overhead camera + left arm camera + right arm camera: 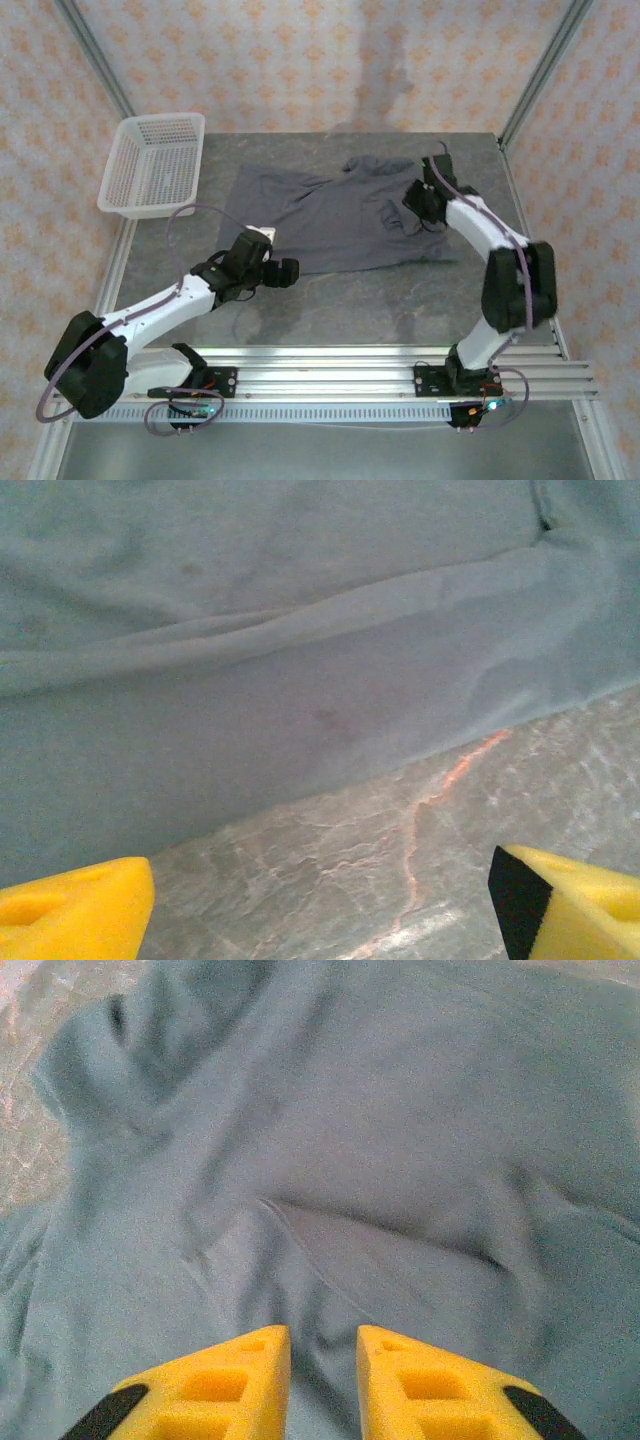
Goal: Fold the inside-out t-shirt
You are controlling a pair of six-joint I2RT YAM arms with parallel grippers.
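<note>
The inside-out t-shirt [340, 215] lies spread across the back half of the table, dark slate-grey and wrinkled, with its right side bunched into folds. My left gripper [262, 240] sits low at the shirt's near left edge and is wide open. In the left wrist view its yellow fingertips [80, 905] frame bare table just short of the shirt's hem [250, 630]. My right gripper [420, 200] hangs over the bunched right part. There the fingers [230, 1385] stand a narrow gap apart above a crease of the shirt [380, 1140], not pinching it.
A white mesh basket [150, 165] stands at the back left corner, just left of the shirt. The grey marbled tabletop [380, 300] lies bare between the shirt and the arm bases. Metal frame posts rise at the back corners.
</note>
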